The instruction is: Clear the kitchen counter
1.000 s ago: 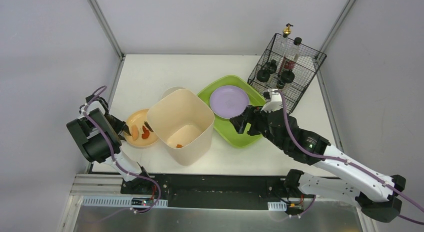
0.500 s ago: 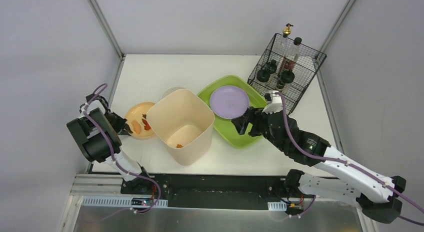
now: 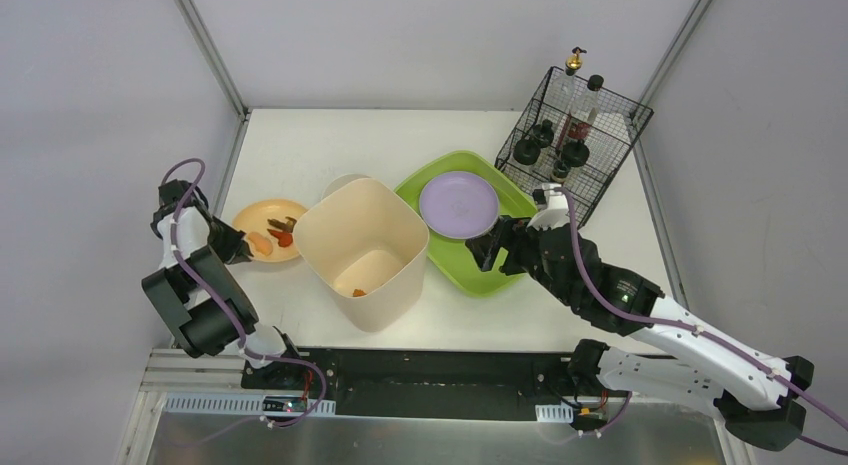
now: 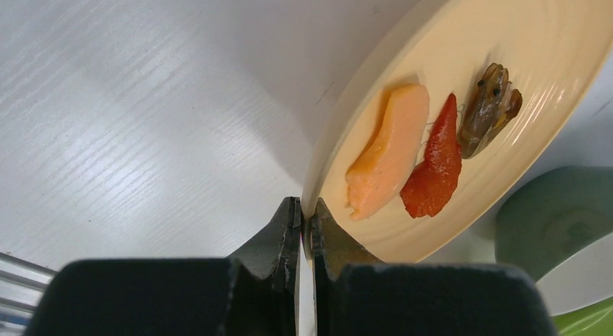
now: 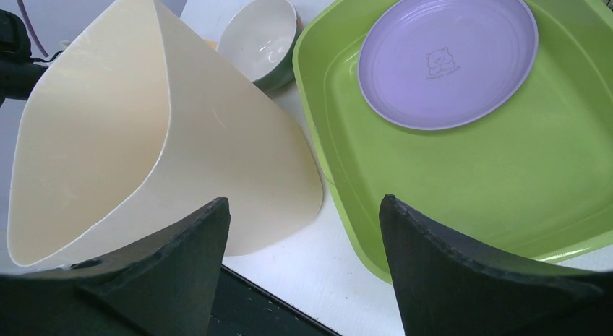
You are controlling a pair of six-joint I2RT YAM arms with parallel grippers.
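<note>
Three food scraps (image 4: 435, 173) lie side by side on a round pale-orange plate (image 3: 258, 218). The left gripper (image 4: 305, 219) pinches the plate's rim between its nearly closed fingers. The plate is at the left side of the kitchen counter (image 3: 300, 145), a flat white tabletop, just beside a tall cream plastic bin (image 3: 362, 247). The right gripper (image 5: 302, 206) hangs spread wide above the near-left corner of a lime-green tray (image 3: 478, 270), which holds a round purple plate (image 3: 458, 203).

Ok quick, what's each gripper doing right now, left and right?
Left gripper: closed on the rim of the orange plate.
Right gripper: open, holding nothing.
</note>
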